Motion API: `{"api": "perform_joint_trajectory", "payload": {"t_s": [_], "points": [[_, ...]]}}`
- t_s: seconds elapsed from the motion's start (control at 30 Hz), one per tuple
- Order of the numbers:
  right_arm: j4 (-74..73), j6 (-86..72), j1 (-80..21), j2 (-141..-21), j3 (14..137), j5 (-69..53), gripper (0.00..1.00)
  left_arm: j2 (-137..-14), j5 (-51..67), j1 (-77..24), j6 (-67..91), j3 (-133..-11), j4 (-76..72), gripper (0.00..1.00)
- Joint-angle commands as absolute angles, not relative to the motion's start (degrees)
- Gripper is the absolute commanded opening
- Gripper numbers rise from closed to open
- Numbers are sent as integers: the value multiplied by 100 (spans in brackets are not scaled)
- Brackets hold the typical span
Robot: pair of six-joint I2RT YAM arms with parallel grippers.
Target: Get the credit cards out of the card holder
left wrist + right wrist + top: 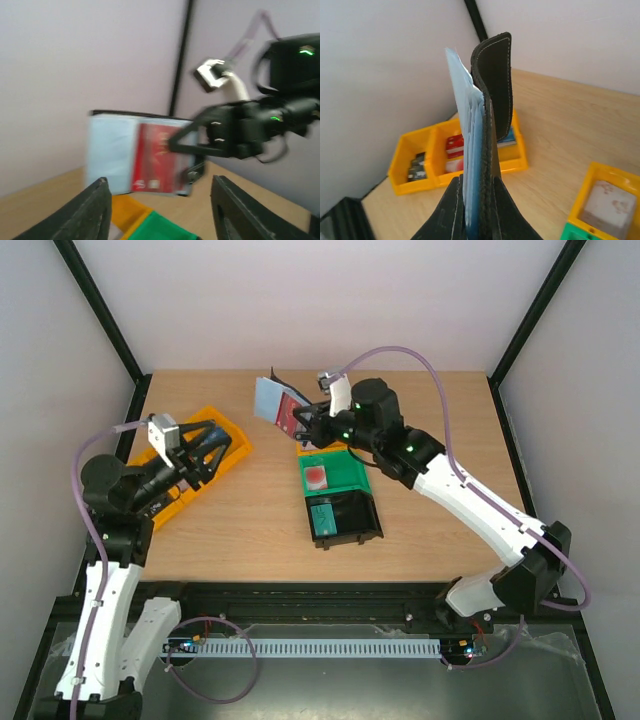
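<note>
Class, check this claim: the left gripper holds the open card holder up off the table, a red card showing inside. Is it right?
Wrong arm. The right gripper, not the left, holds the card holder, as the right wrist view shows; the left gripper stands open and empty. The rest is right: open, off the table, red card showing inside.

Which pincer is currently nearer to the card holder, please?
The right pincer: it is shut on the card holder, held upright. The left pincer is open, apart, over the yellow bin.
</note>
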State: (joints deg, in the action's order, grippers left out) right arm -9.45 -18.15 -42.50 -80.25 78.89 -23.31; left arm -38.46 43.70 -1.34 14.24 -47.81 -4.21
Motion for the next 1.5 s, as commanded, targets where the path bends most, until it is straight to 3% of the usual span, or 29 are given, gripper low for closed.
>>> {"api": "perform_joint_trajectory", "payload": {"t_s": [0.0,0.1,0.33,0.63,1.0,1.2,1.37,1.47], "points": [[-2137,-1081,-4644,-8230,8617,-1183,2,-3923,5839,-612,1735,-4699,-966,46],[-1423,-923,-4711,-8101,8314,-2625,2,-4137,5585,-899,1382,-4750,-258,38],[-1195,-588,-4825,-8096,8271,-4543,2,-4367,5274,-1050,1450,-4842,-113,43],[-319,-905,-4659,-7848,7964,-5968,2,-4303,5373,-927,1630,-4677,-91,42],[-247,-1097,-4359,-7737,7931,-6642,1,-4323,5811,-746,2100,-4623,-584,43],[843,-1916,-4364,-7839,7673,-6644,2,-4363,6003,-1026,1723,-4580,-449,31],[1048,-1969,-4402,-8001,7802,-6434,2,-4445,6167,-1193,1605,-4604,-421,27],[863,-1785,-4401,-8018,7846,-6268,1,-4447,6398,-1245,1512,-4630,-417,9]]}}
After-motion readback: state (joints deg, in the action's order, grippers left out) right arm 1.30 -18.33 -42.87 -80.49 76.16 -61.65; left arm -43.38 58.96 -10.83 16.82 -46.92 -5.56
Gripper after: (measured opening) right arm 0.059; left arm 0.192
